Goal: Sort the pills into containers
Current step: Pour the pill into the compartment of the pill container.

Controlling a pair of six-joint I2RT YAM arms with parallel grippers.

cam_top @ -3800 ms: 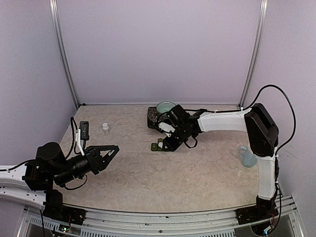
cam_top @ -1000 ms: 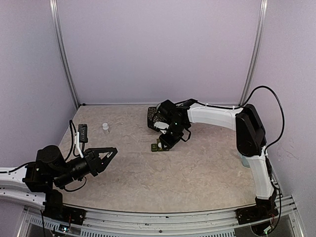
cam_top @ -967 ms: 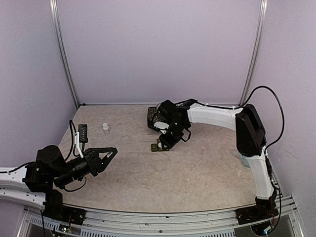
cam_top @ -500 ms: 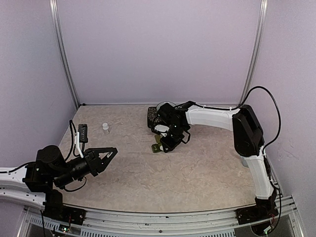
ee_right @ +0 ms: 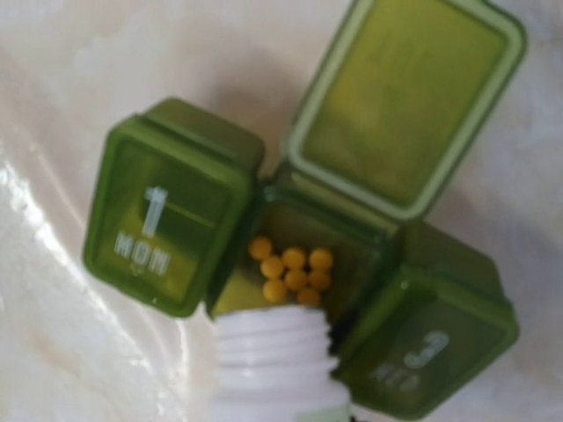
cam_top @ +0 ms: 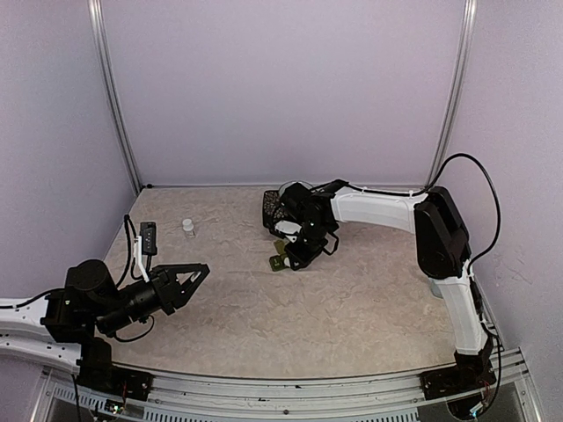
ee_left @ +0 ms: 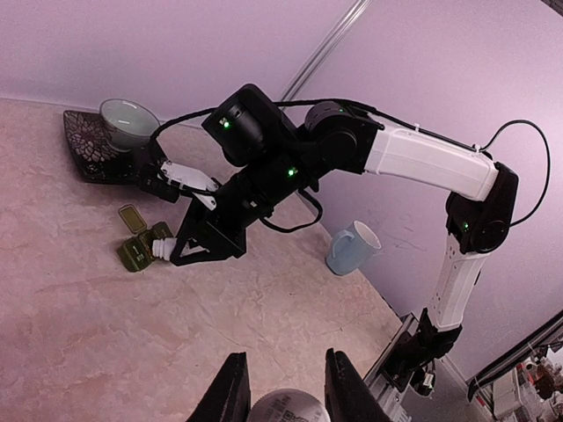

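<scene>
**Containers** (ee_right: 299, 264): a dark green strip of three joined compartments, lying on the desk (cam_top: 352, 316) about midway across and toward the far side, just near of a dark patterned mat (cam_top: 271, 209) that carries a bowl (ee_left: 127, 119). The middle lid stands open and the two outer lids are shut. A small cluster of yellow pills (ee_right: 290, 268) lies in the middle compartment.

**White bottle** (ee_right: 273, 365): its threaded mouth points at the open compartment, almost at its edge. The right gripper (cam_top: 293, 255) carries it with its fingers pinching the bottle.

**Change:** over the last four seconds the right arm has swung its elbow leftward and settled over the strip. In the last half second it barely moves. Judged from this, pouring into the middle compartment is under way, and the other two are not yet served or cannot be checked.

**Writing:** the left lid reads "1 MON". The right lid reads "3", with smaller letters beneath too blurred to read.

**Left gripper** (cam_top: 193, 274): at the near left, fingers partly closed, holding a small white cap. A pale blue mug (ee_left: 352, 248) stands at the right.
</scene>
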